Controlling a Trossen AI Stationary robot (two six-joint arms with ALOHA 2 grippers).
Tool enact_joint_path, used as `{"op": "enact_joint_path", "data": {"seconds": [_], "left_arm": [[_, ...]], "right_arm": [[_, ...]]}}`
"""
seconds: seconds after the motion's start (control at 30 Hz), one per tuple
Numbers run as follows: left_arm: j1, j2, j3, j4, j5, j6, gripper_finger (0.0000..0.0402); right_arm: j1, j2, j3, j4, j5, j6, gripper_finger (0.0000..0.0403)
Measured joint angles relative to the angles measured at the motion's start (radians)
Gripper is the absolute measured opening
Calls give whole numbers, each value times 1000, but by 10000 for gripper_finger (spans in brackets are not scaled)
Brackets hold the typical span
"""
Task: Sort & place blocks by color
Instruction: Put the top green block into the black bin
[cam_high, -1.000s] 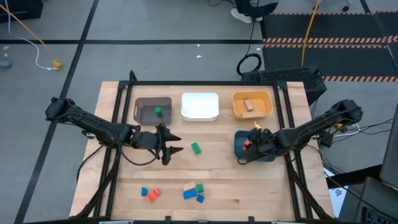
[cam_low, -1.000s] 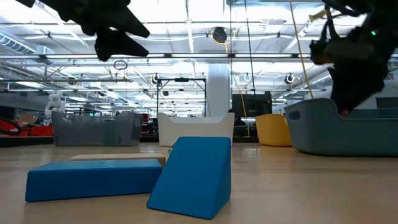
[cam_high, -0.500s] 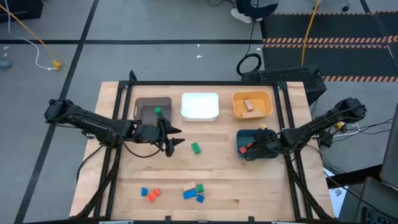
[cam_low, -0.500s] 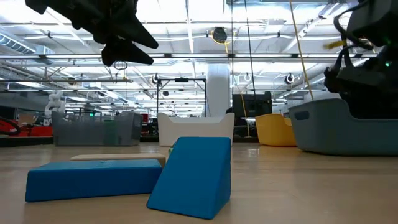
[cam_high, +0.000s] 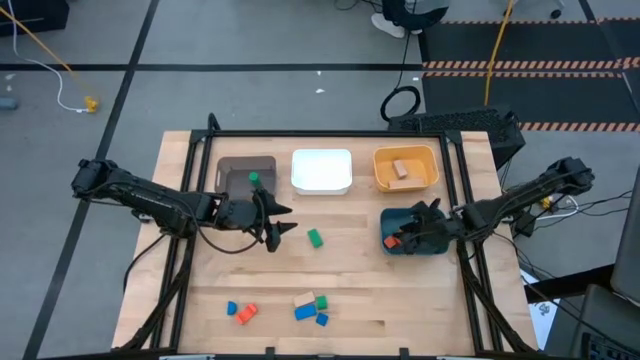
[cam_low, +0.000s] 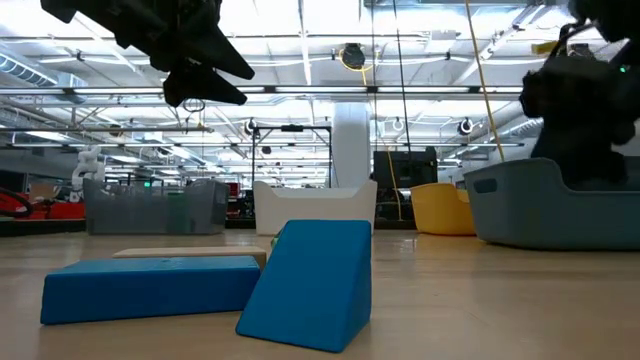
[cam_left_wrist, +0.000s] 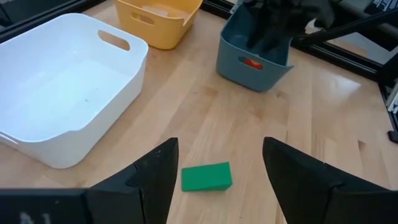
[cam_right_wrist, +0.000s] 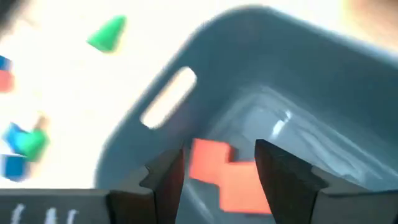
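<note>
Your left gripper (cam_left_wrist: 214, 163) hangs above the desk (cam_high: 350, 275) with its jaws spread wide, a green block (cam_left_wrist: 206, 177) lying between and just ahead of them, untouched. The brown bin (cam_high: 240, 172), already holding one green block (cam_high: 254, 179), sits close behind that gripper; the white bin (cam_left_wrist: 62, 93) is off to one side.

Your right gripper (cam_right_wrist: 214, 163) is poised over the teal bin (cam_right_wrist: 298, 99), jaws parted and empty, with red-orange blocks (cam_right_wrist: 221, 171) resting on the bin floor directly beneath them. The orange bin (cam_high: 405, 168) beyond holds two pale wood blocks (cam_high: 401, 168).

A mixed cluster of blocks (cam_high: 311, 307) and a blue and red-orange pair (cam_high: 240, 311) wait well apart from both grippers, near the desk's front edge.

The risk, as it looks: the green block lies slightly skewed to the left jaws, so closing on it off-centre could twist or squirt it away. Descend squarely. On the right, a low retreat could catch the teal bin's wall and drag it.
</note>
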Motion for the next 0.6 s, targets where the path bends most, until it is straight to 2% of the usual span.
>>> {"op": "enact_joint_path", "data": {"seconds": [0.2, 0.47, 0.6], "left_arm": [[0, 0, 0, -1, 1, 1, 234], [0, 0, 0, 4, 2, -1, 234], [0, 19, 0, 23, 28, -23, 234]], "right_arm": [[-1, -108, 0, 148, 73, -111, 184], [-21, -134, 2, 579, 119, -500, 184], [-40, -134, 49, 597, 118, -624, 185]]}}
